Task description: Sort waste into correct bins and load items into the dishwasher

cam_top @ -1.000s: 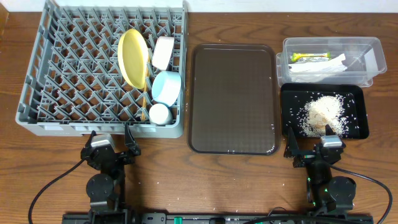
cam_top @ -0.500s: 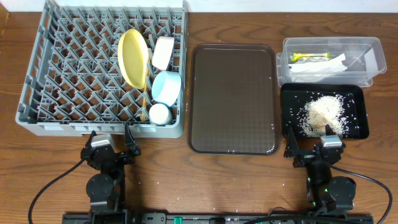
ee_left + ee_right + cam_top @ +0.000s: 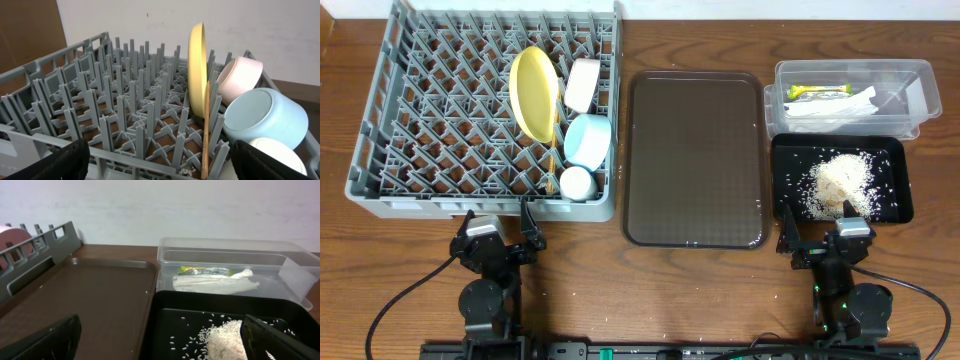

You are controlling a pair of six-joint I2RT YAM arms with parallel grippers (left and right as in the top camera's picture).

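My left gripper (image 3: 500, 224) sat at the near edge of the table with its fingers spread wide, just in front of the grey dish rack (image 3: 380, 150), which filled the far left of the table. My right gripper (image 3: 817, 226) was open just as wide, near the front edge of the black tray (image 3: 895, 207) on the right. In the right part of the rack the yellow plate (image 3: 533, 92) stood on edge between the pegs. The pink bowl (image 3: 582, 84) lay tipped just right of it, the blue bowl (image 3: 587, 139) sat nearer to me, and the small white cup (image 3: 577, 183) was nearest, by the rack's front wall. A wooden chopstick (image 3: 205, 130) lay front to back beside the plate; I could make out only one for certain. The brown serving tray (image 3: 695, 160) lay between the rack and the bins. The rice (image 3: 840, 180) was heaped and scattered in the black tray. Behind it, in the clear tub (image 3: 923, 72), the green-and-yellow wrapper (image 3: 818, 92) lay on the far side and the white napkin (image 3: 835, 110) just in front of it.
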